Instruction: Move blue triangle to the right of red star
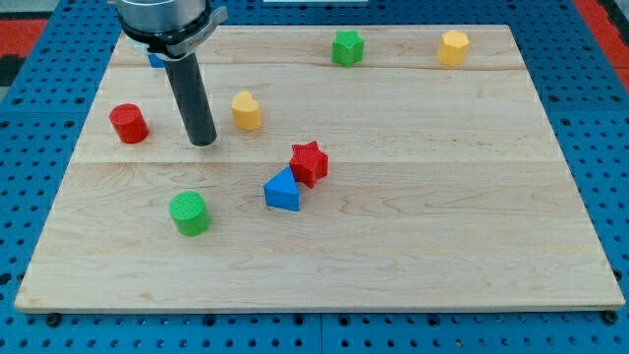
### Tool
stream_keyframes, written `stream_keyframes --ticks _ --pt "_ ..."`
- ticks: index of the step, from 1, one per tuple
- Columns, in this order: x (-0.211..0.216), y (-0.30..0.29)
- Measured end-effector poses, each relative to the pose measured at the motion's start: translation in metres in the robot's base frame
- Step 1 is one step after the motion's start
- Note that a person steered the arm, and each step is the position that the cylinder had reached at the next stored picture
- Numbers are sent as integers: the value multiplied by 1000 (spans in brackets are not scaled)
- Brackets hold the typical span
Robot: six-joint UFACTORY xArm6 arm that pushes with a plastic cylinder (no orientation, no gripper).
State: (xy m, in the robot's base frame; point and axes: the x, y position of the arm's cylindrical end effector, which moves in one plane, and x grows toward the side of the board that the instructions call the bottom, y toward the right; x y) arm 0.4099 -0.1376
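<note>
Robot end section. A straight, smooth cylindrical rod [194, 98], dark grey to black with a faint vertical sheen along its length, ends below in my tip [202, 144], a flat-cut end of the same width. Above, the rod joins a wider round mounting collar [165, 22], grey metal with a dark lower band and a short flange projecting at either side.
</note>
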Motion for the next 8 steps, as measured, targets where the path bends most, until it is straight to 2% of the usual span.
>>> stream_keyframes --ticks 3,4,5,6,7,8 --pt "-43 5" --pt "28 16" --pt "69 102" --pt "93 149" --pt "124 118" --pt "143 150"
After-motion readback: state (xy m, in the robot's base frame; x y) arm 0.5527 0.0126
